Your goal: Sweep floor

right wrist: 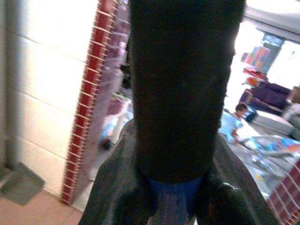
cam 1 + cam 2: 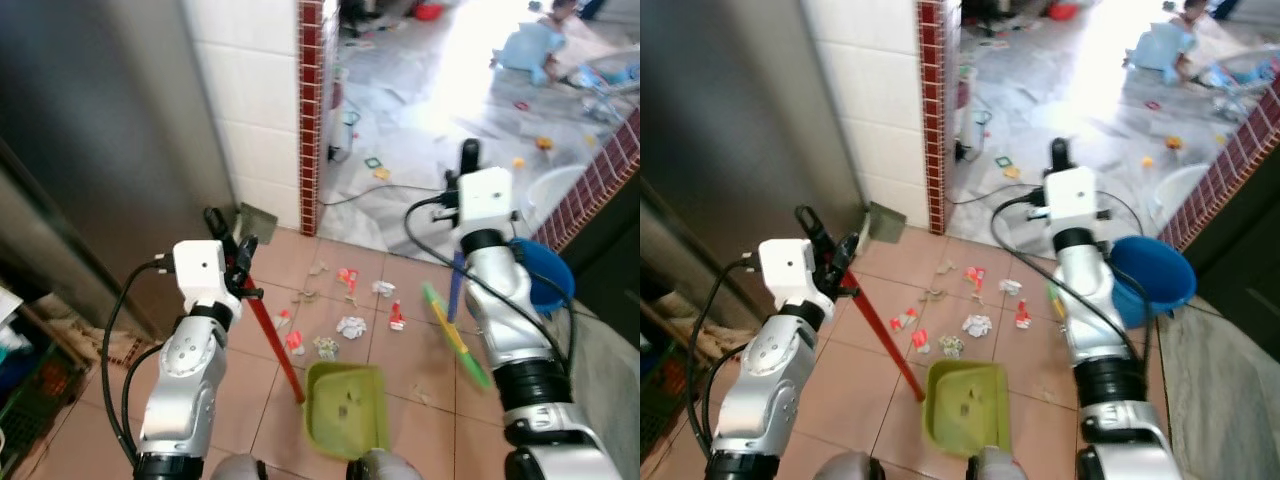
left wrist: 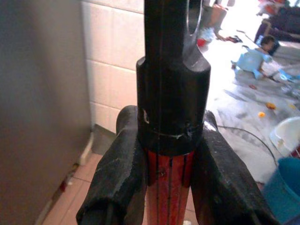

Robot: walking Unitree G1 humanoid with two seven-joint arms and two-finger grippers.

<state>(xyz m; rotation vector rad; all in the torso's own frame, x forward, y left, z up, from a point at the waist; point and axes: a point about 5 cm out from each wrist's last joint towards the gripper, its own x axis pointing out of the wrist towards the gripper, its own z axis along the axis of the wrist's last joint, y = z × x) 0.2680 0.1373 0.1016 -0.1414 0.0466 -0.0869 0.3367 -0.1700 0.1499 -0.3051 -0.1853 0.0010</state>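
With the left pincer (image 2: 237,262) clamped on the red dustpan handle (image 2: 275,345) and the right pincer (image 2: 462,185) gripping the broom (image 2: 455,335), scattered litter (image 2: 350,325) lying just beyond the green pan (image 2: 347,405) may scatter past its lip if swept too hard.

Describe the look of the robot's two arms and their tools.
Both arms are silver, jointed shells with black rings at the joints. Each wrist carries a white box, with black cables looping from it. The left tool and right tool each have two long black fingers with a matte, rubbery look.
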